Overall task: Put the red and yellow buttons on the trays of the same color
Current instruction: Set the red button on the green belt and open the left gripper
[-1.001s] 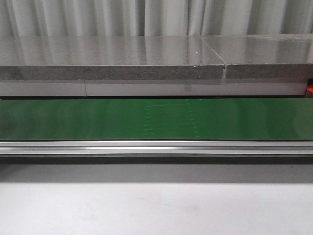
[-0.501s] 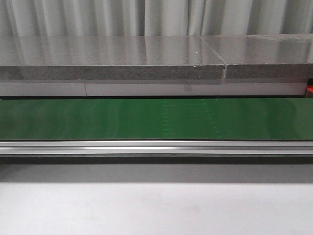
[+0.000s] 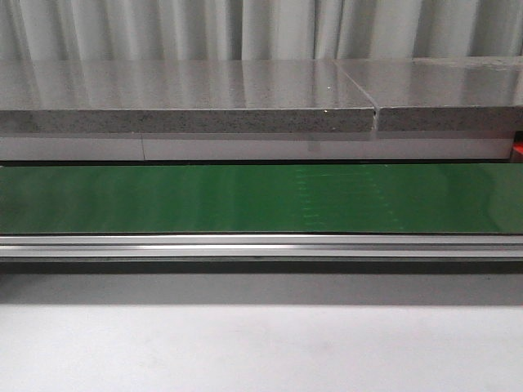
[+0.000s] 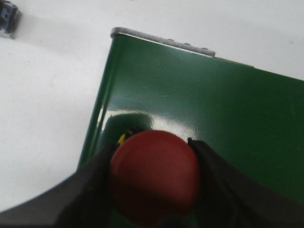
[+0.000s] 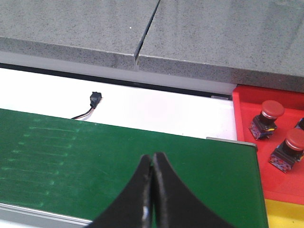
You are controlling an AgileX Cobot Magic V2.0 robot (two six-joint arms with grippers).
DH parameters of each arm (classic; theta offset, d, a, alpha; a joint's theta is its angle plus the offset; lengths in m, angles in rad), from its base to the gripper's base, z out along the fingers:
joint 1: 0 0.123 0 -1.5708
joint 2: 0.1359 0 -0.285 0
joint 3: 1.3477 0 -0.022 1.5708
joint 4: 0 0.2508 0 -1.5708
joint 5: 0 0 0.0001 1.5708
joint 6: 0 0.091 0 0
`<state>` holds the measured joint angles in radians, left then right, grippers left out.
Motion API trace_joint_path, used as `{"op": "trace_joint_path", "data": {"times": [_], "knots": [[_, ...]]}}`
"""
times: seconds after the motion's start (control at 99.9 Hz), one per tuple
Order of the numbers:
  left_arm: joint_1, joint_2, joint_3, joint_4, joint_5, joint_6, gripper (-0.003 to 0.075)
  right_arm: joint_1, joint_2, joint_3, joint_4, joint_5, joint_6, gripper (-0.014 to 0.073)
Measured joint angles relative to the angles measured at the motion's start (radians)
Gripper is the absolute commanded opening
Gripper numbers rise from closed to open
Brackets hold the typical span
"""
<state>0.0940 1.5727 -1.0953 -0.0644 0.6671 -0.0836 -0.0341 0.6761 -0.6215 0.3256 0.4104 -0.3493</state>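
In the front view you see only the green belt, with no hands showing. In the left wrist view your left hand grips a red button over the belt's corner. In the right wrist view your right hand is pinched closed above the belt; beside the belt, two red buttons sit in the red tray.

Conveyor belt showing a glossy green, finely textured rubbery surface, edged by a brushed metal rail. Speckled stone-like slab gleaming, polished. Tabletop looking matt white. Red button and red tray appearing smooth plastic.
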Motion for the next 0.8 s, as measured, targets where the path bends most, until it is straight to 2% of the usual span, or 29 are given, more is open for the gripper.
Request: {"op": "trace_joint_path", "data": {"times": [0.07,0.14,0.34,0.631,0.801], "knots": [[0.000,0.000,0.000,-0.030,0.000,0.040,0.0629,0.000,0.000,0.000,0.000,0.000,0.000,-0.0067],[0.000,0.000,0.000,-0.056,0.000,0.064,0.0687,0.000,0.000,0.000,0.000,0.000,0.000,-0.0067],[0.000,0.002,-0.030,-0.071,0.037,0.092,0.0660,0.000,0.000,0.000,0.000,0.002,0.000,-0.0067],[0.000,0.002,-0.196,-0.073,0.092,0.096,0.0660,0.000,0.000,0.000,0.000,0.002,0.000,-0.0067],[0.044,0.002,-0.253,-0.076,0.094,0.096,0.0660,0.000,0.000,0.000,0.000,0.002,0.000,-0.0067]]}}
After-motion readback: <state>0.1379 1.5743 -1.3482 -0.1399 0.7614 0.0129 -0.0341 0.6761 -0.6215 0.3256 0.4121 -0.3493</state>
